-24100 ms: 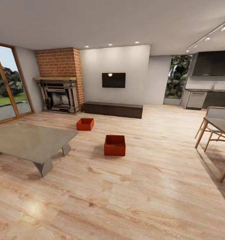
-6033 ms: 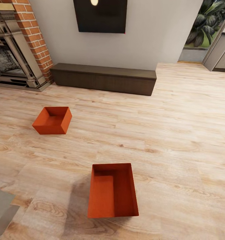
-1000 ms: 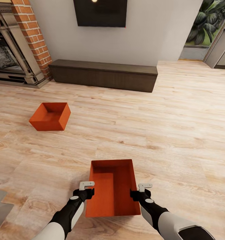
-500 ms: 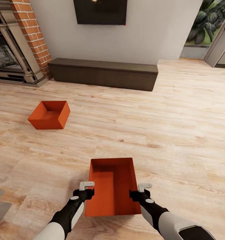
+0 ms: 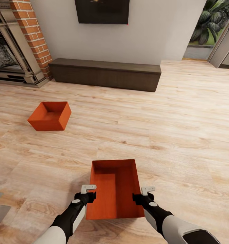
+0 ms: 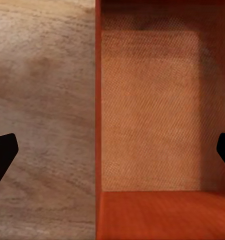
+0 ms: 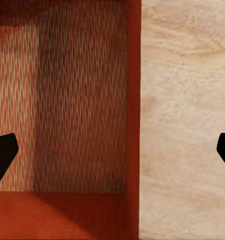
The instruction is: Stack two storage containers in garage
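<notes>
- Orange-red and open-topped, the nearer storage container [image 5: 115,189] sat on the light wood plank floor [image 5: 182,135] of the living room, directly in front of the robot, with one gripper at each long wall.
- The left gripper [image 5: 88,189] hung over the left wall, and in the left wrist view its jaws stood spread wide, one dark fingertip [image 6: 2,152] over the planks and the other over the bin's inside, the rim [image 6: 98,100] between them.
- The right gripper [image 5: 147,191] mirrored this on the right wall, jaws likewise spread and pinching nothing, the wall's edge [image 7: 133,100] running between the fingertips.
- The second storage container [image 5: 50,116] lay well apart, toward the brick fireplace [image 5: 29,37].
- Likely risks: the walls looked thin, smooth and slightly tapered, so a shallow pinch might slide off upward; uneven closing of the two sides could tilt or twist the bin as it rose.
- A jaw coming down onto the rim instead of astride it would probably shove the bin across the slick planks.
- Inside, the bin's floor showed a fine woven-looking grain; the outer faces were plain.
</notes>
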{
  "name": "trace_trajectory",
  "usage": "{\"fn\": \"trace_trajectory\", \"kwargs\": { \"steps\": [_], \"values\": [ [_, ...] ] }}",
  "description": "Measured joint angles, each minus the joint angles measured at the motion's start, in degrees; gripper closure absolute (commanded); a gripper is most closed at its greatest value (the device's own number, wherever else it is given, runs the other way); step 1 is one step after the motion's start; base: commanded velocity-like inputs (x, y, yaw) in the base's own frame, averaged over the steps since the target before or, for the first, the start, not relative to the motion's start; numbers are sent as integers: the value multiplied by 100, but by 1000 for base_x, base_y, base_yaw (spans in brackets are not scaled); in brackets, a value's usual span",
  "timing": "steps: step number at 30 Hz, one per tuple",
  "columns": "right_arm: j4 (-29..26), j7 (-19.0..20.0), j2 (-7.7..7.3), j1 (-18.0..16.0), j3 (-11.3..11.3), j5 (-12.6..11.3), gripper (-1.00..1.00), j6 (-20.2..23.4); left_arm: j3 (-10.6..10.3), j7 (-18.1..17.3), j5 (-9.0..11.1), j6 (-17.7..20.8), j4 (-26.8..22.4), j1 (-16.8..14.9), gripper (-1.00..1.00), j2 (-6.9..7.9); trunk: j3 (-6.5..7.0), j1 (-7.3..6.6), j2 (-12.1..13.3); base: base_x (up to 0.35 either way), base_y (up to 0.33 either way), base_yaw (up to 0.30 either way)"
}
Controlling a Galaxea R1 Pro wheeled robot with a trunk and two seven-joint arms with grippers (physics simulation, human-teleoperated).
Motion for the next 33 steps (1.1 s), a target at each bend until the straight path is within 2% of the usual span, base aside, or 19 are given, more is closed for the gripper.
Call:
{"fn": "trace_trajectory", "kwargs": {
  "steps": [13,22,33],
  "values": [
    [0,10,-33,0,16,48,-100,10,0,1,0,-1,-9,-1,-100,8,0,0,0,0,0,0],
    [8,10,-26,0,16,48,-100,11,0,1,0,3,8,-1,-100,8,-161,197,-359,0,0,0],
    [26,9,-25,0,10,3,-100,2,19,11,9,-1,109,0,-100,18,-162,198,-361,0,0,0]
  ]
}}
